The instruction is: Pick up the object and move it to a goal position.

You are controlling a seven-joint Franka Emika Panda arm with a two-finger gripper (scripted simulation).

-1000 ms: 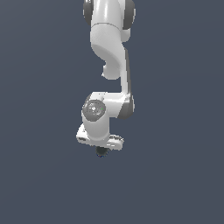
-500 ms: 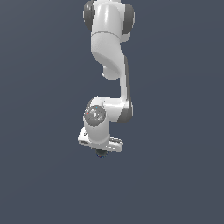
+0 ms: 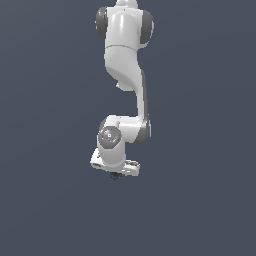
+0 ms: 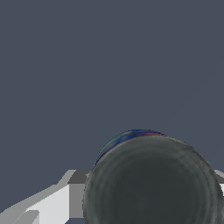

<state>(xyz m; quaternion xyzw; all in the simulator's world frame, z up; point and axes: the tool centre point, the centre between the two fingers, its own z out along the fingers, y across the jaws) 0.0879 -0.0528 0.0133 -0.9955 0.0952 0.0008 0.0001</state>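
Observation:
The can [image 4: 153, 181] is small, dark grey-black, with a bluish-green sheen on its rim. In the wrist view it fills the space between my gripper's two fingers [image 4: 57, 203], which close against its sides. In the exterior view the can [image 3: 115, 176] shows only as a dark spot poking out beneath the white hand, low in the middle of the picture. My gripper [image 3: 115, 173] points down and is shut on the can. The fingertips are hidden by the hand in the exterior view.
The white arm [image 3: 127, 75] rises from the hand to the top of the exterior view. All around is a plain dark grey-blue background [image 3: 210, 150] with no other objects, edges or goal marker showing.
The upper arm links have shifted and the wrist has turned a little. The hand with the can has stayed at about the same place in the exterior view. The grip is unchanged.

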